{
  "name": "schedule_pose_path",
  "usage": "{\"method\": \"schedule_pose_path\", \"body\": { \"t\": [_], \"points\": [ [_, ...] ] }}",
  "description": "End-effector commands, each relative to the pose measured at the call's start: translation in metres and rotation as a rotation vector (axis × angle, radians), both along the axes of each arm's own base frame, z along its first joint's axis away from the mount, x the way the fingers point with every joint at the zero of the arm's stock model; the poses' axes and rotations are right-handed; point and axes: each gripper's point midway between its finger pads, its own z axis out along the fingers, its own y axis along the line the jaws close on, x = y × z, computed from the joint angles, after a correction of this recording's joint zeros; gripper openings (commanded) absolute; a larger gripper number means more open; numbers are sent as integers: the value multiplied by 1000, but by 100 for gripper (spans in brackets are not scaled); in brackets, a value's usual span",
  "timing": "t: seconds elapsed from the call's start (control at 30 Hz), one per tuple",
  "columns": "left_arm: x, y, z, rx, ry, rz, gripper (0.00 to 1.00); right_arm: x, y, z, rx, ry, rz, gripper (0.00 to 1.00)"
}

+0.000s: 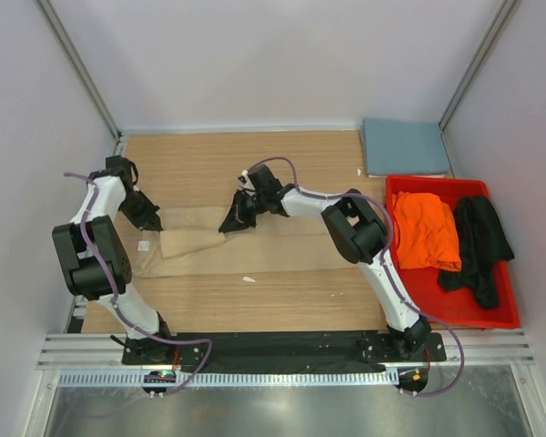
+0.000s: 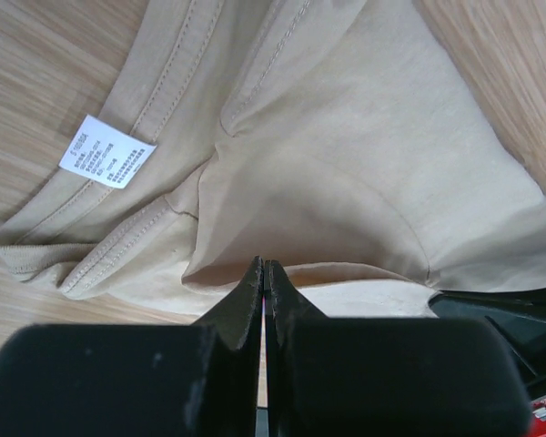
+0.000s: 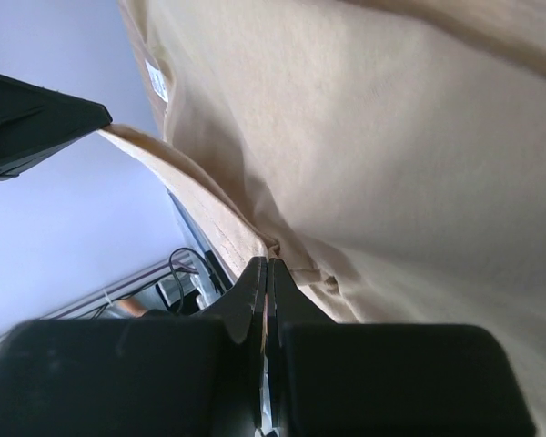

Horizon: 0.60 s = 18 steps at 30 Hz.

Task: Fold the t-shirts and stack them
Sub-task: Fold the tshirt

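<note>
Wooden table (image 1: 282,155), pale walls on three sides, arm bases along the near edge.

Tan shirt (image 1: 255,250) lay across the left and middle of the table, long way left to right, part of it already doubled over. It was the one being worked, in my judgement mid-fold.

Red bin (image 1: 491,319) sat at the right edge towards the near corner. It seemed to serve as the supply: shirts waiting their turn were heaped in it unfolded.

Slate shirt (image 1: 405,146) lay flat and squared at the far right corner, just beyond the bin. It was probably the start of the stack, kept clear of the working area.

Orange shirt (image 1: 425,228) was crumpled in the bin's left half. Black shirt (image 1: 480,241) was bunched beside it to the right, one part draped towards the bin's right wall.

Left gripper (image 1: 148,218) was at the tan shirt's left end, jaws pressed together, tips nipping a ridge of cloth near the collar. Right gripper (image 1: 232,221) was over the shirt's far edge near the table's middle, jaws likewise pressed together on a hem, with cloth hanging off it and wall showing beneath. Two holds set apart along one edge should keep that edge straight when it is carried over.

White label (image 2: 106,151) lay on the collar band, face up.

Count: four shirts (one tan, one slate, one orange, one black), one bin, two grippers, one label.
</note>
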Motion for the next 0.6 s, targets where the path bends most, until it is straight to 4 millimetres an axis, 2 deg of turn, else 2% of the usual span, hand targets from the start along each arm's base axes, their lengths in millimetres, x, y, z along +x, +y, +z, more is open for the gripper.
{"method": "schedule_pose_path", "body": {
  "t": [0.0,0.2,0.57],
  "points": [
    [20,7,3,9,-42,6,0,11,11,18,55,-33,12,3],
    [31,12,-6,22,-26,6,0,19,15,17,60,-32,-5,4],
    [49,18,4,43,-77,28,0,37,14,24,71,-54,-37,4]
  ]
}}
